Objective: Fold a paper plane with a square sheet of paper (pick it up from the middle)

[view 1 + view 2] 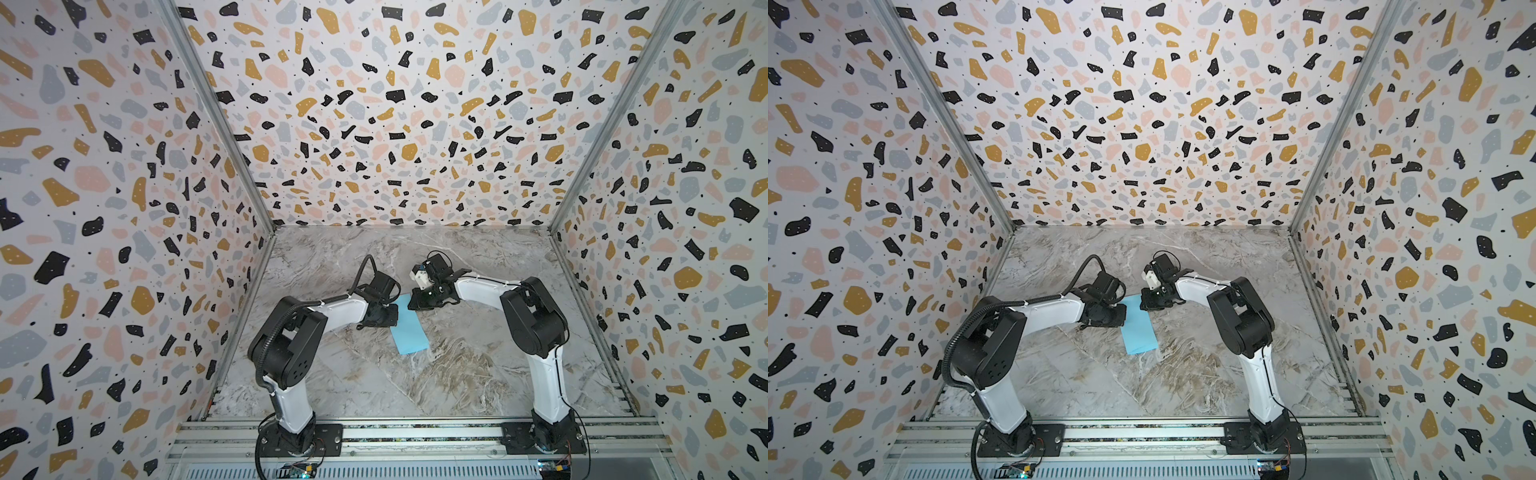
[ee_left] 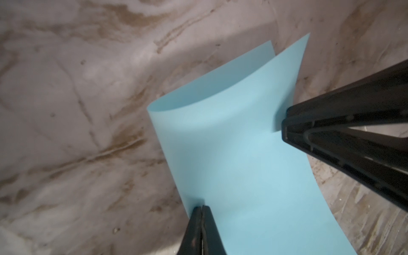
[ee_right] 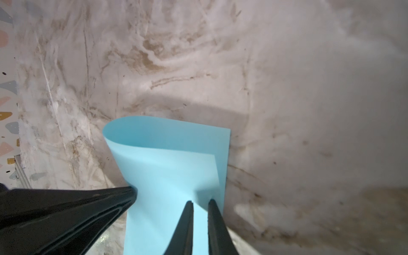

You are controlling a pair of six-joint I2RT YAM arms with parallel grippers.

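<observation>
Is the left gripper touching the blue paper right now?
Touching. In the left wrist view the left gripper is shut, its tips pinching the folded edge of the paper.

Top views high overhead, facing down on grey marbled tabletop [image 1: 478,374], both wrist views close above light blue paper sheet [image 2: 242,165], shared by all four.

Square sheet of paper [image 1: 409,332]: far end hidden under left gripper [image 1: 388,316] and right gripper [image 1: 415,301]; each wrist view's edge crops it.
</observation>
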